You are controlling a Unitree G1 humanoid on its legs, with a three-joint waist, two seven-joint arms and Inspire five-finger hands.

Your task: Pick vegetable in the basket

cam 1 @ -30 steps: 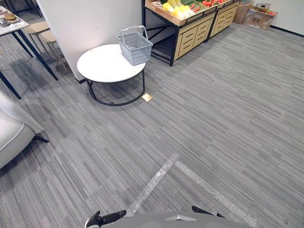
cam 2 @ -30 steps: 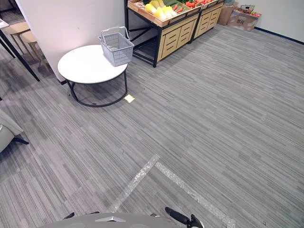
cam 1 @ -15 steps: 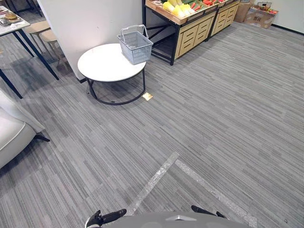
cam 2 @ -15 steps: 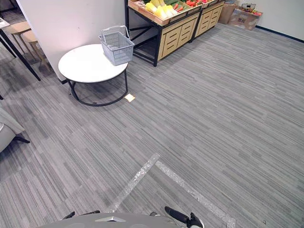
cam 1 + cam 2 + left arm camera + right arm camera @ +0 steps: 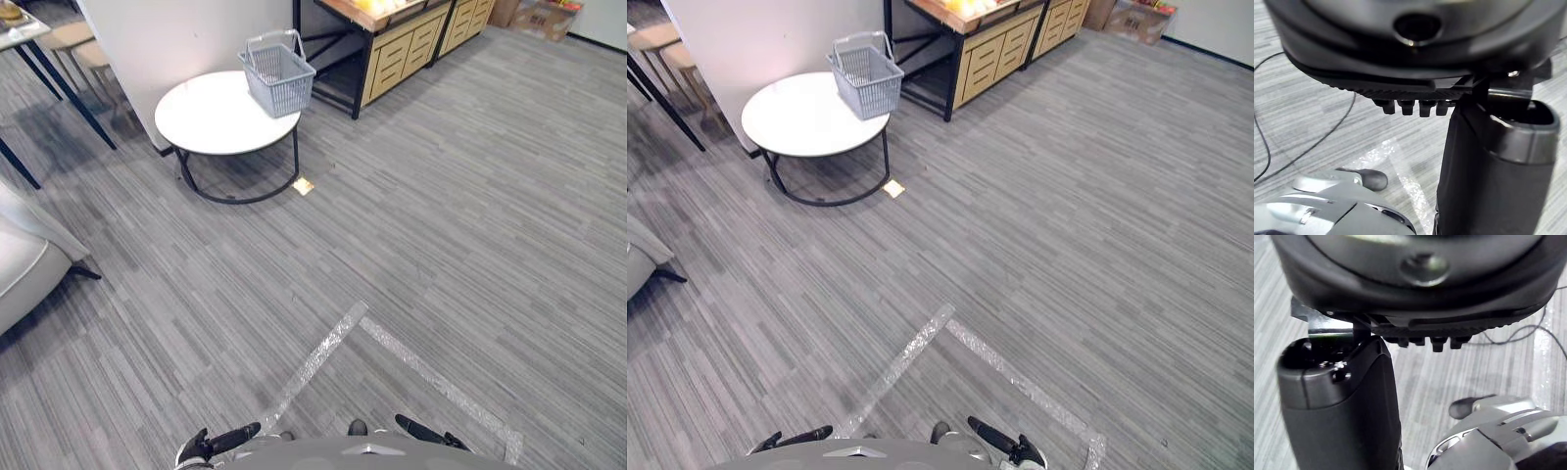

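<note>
1 grey plastic basket (image 5: 279, 73) w/ handles up stands on the far right edge of 1 round white table on a black frame (image 5: 211, 122), far left in the room. Yellow veg (image 5: 970, 5) lie on 1 wooden stand w/ drawers (image 5: 400, 54) just beyond the basket, far centre. They are too cut off to count.

On the grey carpet are 1 small tan square tag (image 5: 303, 185) near the table's foot & 2 shiny tape strips (image 5: 318, 357) meeting in a corner near the robot. There are also 2 tan stools (image 5: 76, 37) far left, 1 pale grey seat (image 5: 20, 274) at the left edge & 2 cardboard boxes (image 5: 551, 18) far right.

Left hand (image 5: 206, 448) & right hand (image 5: 431, 434) hang low at the near edge, both w/ fingers loose & fairly straight, nothing in either.

Vs 0.5 s ago the whole view has shifted, so the cam moved, not the things. The basket is in the same spot on the table & the hands are in the same low spots.
</note>
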